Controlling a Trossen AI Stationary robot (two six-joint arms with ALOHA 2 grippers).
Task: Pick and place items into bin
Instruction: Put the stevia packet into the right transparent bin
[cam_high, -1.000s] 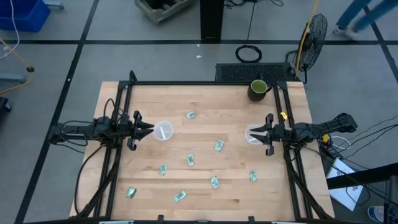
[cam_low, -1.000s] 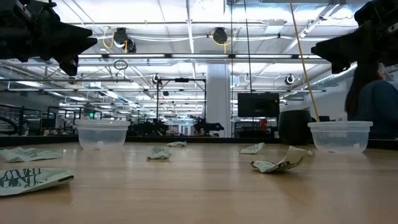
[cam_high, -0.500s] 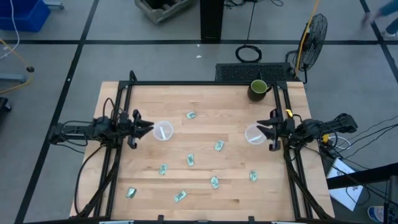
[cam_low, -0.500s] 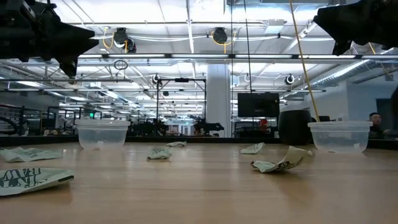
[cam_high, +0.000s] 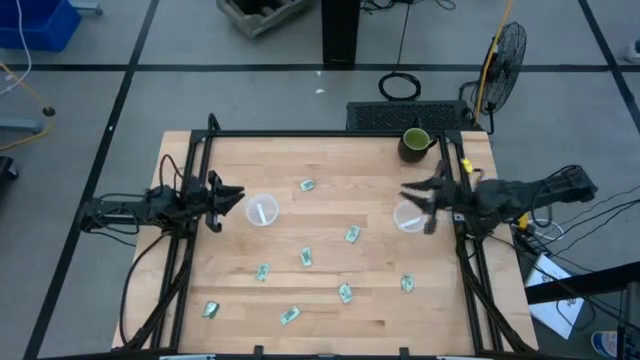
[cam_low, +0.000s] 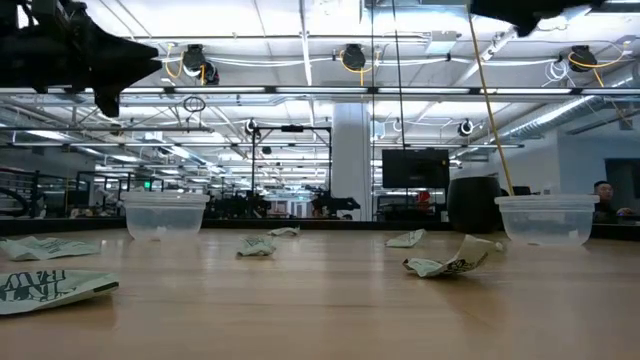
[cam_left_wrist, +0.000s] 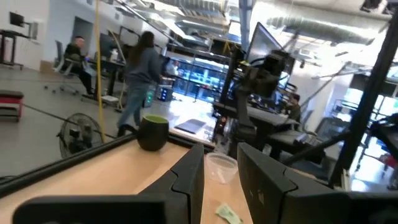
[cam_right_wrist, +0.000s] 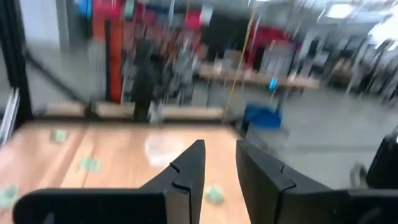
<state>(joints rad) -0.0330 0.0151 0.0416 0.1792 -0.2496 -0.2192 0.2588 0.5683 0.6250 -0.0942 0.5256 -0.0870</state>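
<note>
Several tiny pale green-and-white packets lie flat and scattered on the wooden table, among them one near the far middle (cam_high: 307, 185), one at the centre (cam_high: 352, 234) and one near the front left (cam_high: 210, 310). Two clear cups stand upright on it, a left cup (cam_high: 262, 211) and a right cup (cam_high: 408, 217). My left gripper (cam_high: 238, 197) hovers beside the left cup, slightly open and holding nothing. My right gripper (cam_high: 410, 194) hangs high over the right cup, also slightly open and holding nothing. In the low view only its underside (cam_low: 520, 10) shows.
A dark green mug (cam_high: 415, 143) stands at the far right corner, also seen in the left wrist view (cam_left_wrist: 152, 132). Black frame rails (cam_high: 195, 180) run along the table's left and right sides. Bare wood lies between the packets. A person walks in the room beyond (cam_left_wrist: 138, 74).
My right gripper has risen, climbing nearly out of the low view's top, and swung a little toward the far edge and the table's left over the right cup. My left gripper has edged up slightly. Packets and cups have stayed put.
</note>
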